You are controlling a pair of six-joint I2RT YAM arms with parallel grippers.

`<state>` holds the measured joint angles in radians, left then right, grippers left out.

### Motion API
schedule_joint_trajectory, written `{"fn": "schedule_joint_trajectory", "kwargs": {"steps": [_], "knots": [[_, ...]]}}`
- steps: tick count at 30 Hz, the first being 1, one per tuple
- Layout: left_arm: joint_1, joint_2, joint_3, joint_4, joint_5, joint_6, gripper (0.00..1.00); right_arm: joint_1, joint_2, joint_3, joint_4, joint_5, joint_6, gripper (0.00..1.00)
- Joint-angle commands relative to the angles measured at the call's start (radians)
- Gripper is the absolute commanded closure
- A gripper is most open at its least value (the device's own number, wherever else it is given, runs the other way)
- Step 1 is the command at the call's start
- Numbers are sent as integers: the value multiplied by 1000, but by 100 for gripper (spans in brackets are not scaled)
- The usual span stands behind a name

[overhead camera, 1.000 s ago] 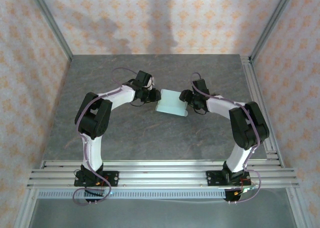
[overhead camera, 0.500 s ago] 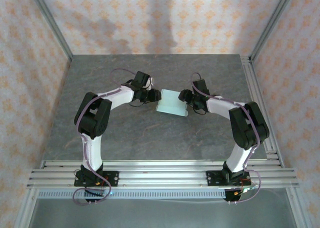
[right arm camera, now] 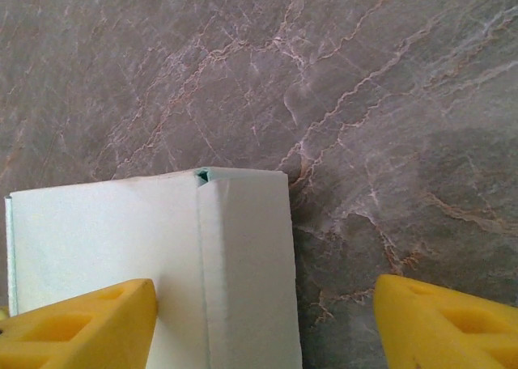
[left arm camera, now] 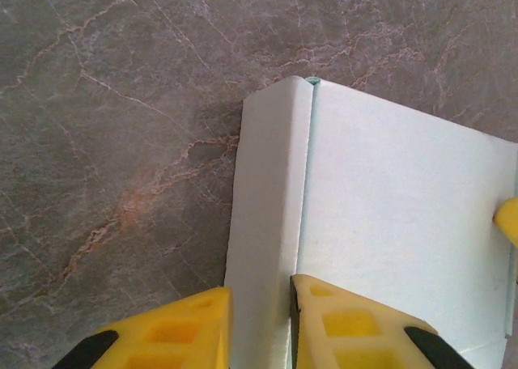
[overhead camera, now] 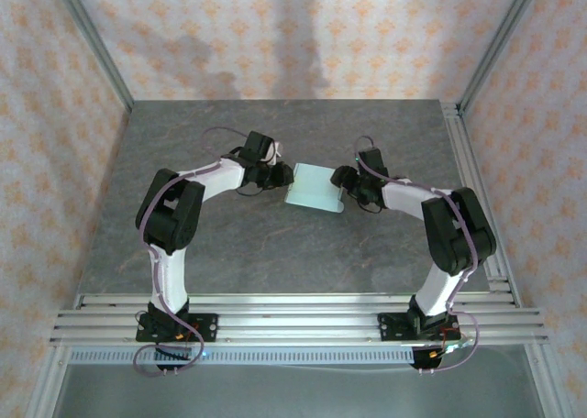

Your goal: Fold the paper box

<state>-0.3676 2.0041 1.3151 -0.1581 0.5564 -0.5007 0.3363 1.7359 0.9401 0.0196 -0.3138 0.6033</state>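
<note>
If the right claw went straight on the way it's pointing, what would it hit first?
Most likely the paper box: its folded edge sits between the right claw's open fingers, though depth is unclear.

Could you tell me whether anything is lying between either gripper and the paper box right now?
Nothing visible does. The left gripper has its fingers against both sides of a raised side flap of the paper box. The open right gripper straddles the opposite flap, with bare table beyond it.

Mint on grey marble
Pale mint paper box (left arm camera: 388,207); desk (left arm camera: 121,102) grey, rust-veined — walls (overhead camera: 275,33) cream with orange motifs.
</note>
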Motion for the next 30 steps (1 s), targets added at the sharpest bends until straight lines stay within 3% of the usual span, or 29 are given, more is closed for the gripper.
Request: {"fn": "schedule_joint_trajectory", "kwargs": {"steps": [1,4,18,27,30], "knots": [[21,32,-33,-21,-19,-1,77,-8,-22,-11,53,-24,28,27],[25,34,-36,-20,-12,2,85,-8,-2,-12,101,-83,44,27],[34,51,-42,-1,2,-7,92,-41,54,-77,401,-279,209,25],[33,61,-38,0,0,-4,91,-43,82,-77,528,-343,277,42],[33,56,-47,17,4,-13,86,-43,74,-77,520,-343,276,48]]}}
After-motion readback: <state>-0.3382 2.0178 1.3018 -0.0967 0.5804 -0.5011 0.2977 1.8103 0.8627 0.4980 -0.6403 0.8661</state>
